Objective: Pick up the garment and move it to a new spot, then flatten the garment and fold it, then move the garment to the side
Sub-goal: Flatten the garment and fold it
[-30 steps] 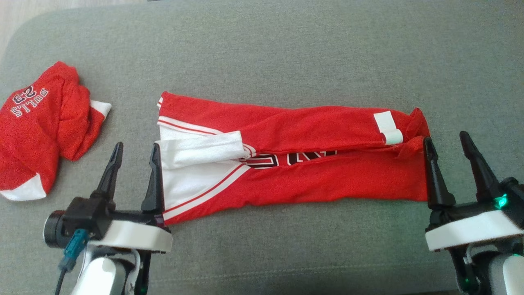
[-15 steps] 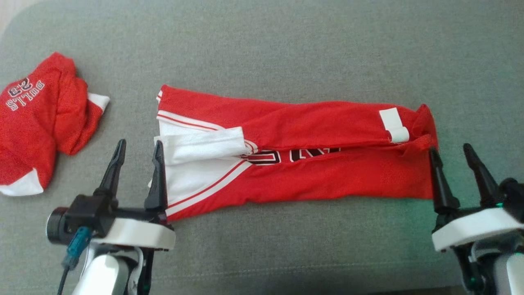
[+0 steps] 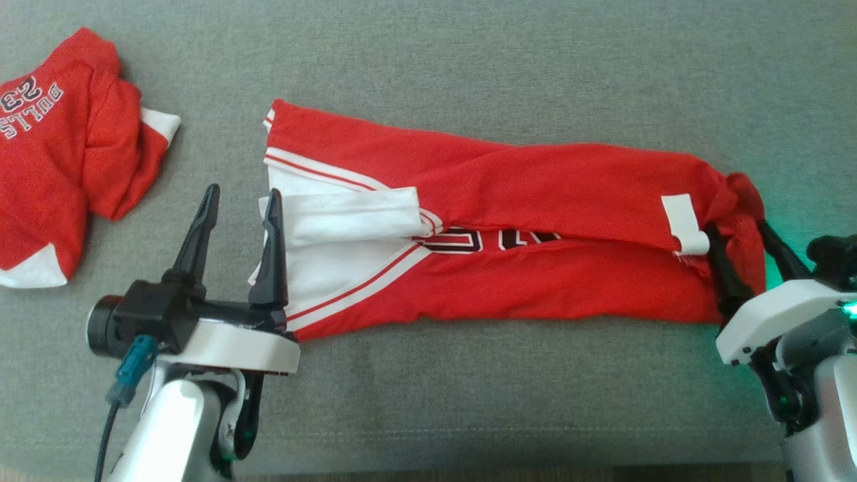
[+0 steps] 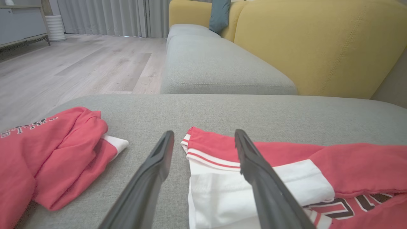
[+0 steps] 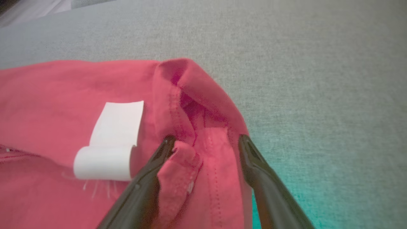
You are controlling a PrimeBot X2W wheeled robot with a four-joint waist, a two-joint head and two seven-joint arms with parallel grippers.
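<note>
Both stand wide open: right gripper (image 3: 736, 231) straddles the garment's (image 3: 509, 201) three-o'clock end, left gripper (image 3: 243, 194) its nine-o'clock edge. Only the right should pinch deep.

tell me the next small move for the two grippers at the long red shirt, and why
Likely close the right gripper and keep the left open. The right gripper is open with the red shirt's bunched end between its fingers; the left gripper is open with the shirt's white edge between its fingers. Nothing is gripped yet, and folding needs the bunched end held.
</note>
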